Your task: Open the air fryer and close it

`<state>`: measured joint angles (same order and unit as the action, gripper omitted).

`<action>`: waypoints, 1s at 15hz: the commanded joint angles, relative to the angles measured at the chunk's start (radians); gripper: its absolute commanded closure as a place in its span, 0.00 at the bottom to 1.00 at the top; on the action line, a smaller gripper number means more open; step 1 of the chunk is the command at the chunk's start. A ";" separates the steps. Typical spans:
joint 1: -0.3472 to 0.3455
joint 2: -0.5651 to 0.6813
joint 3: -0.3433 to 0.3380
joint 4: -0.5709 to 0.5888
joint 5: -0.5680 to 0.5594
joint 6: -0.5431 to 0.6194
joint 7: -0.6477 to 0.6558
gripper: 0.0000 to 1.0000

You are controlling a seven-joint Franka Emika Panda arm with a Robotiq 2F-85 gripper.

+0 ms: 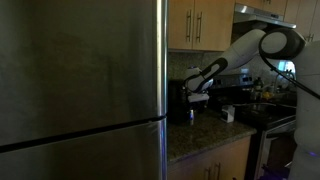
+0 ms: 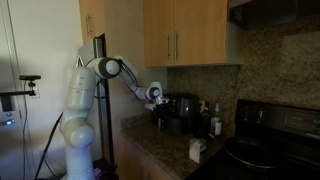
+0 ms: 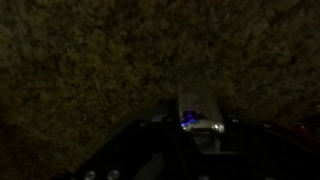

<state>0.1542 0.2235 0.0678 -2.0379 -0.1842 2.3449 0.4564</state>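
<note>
The air fryer (image 1: 177, 103) is a small black glossy appliance on the granite counter, just beside the steel fridge; it also shows in an exterior view (image 2: 184, 108). My gripper (image 1: 196, 97) is at the fryer's upper front, touching or nearly touching it, and it shows the same way in the other exterior view (image 2: 158, 104). The wrist view is very dark. It shows speckled granite above and black shapes at the bottom, with a pale shiny part (image 3: 200, 116) carrying a blue glint between them. The fingers cannot be made out, nor whether the fryer's drawer is open.
A large steel fridge (image 1: 80, 80) fills one side. Wooden cabinets (image 2: 190, 35) hang above the counter. A small white box (image 2: 198, 150) sits near the counter's front edge. A black stove (image 2: 275, 145) with a pan stands beyond it, and bottles (image 2: 214, 118) stand beside the fryer.
</note>
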 commanded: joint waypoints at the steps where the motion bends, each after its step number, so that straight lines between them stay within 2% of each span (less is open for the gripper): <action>1: 0.003 -0.017 -0.004 -0.013 0.036 -0.136 -0.024 0.94; 6: 0.003 -0.012 0.004 -0.006 0.083 -0.240 -0.046 0.94; 9: -0.008 -0.012 0.014 0.008 0.146 -0.321 -0.131 0.94; 15: -0.001 -0.009 0.005 0.055 0.120 -0.485 -0.144 0.94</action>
<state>0.1579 0.1961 0.0701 -1.9938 -0.0506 1.9833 0.3288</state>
